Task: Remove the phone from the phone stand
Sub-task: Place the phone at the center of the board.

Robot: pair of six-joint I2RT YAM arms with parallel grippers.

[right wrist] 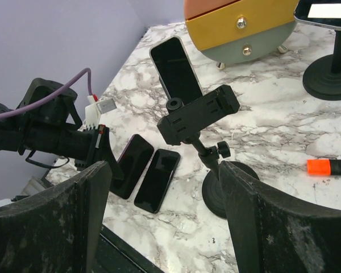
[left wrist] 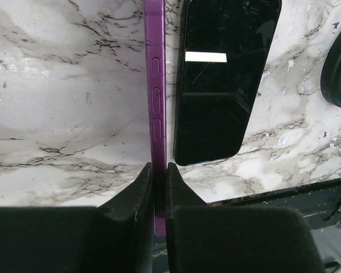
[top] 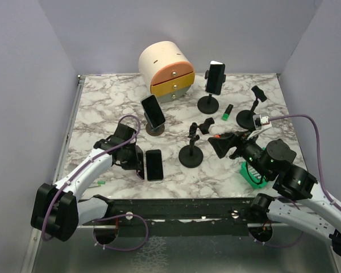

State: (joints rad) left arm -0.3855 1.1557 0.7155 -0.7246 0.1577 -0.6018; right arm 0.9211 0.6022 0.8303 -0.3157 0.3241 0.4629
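My left gripper is shut on a purple phone, holding it on its long edge just above the marble near the front. A black phone lies flat right beside it and also shows in the left wrist view. Two phones still sit in stands: one tilted at centre left, and one upright at the back. My right gripper is open and empty, next to an empty black stand. In the right wrist view its fingers frame that stand.
A round cabinet with orange and yellow drawers stands at the back. Another empty stand and a green marker are at the right. A green object lies under my right arm. Walls enclose both sides.
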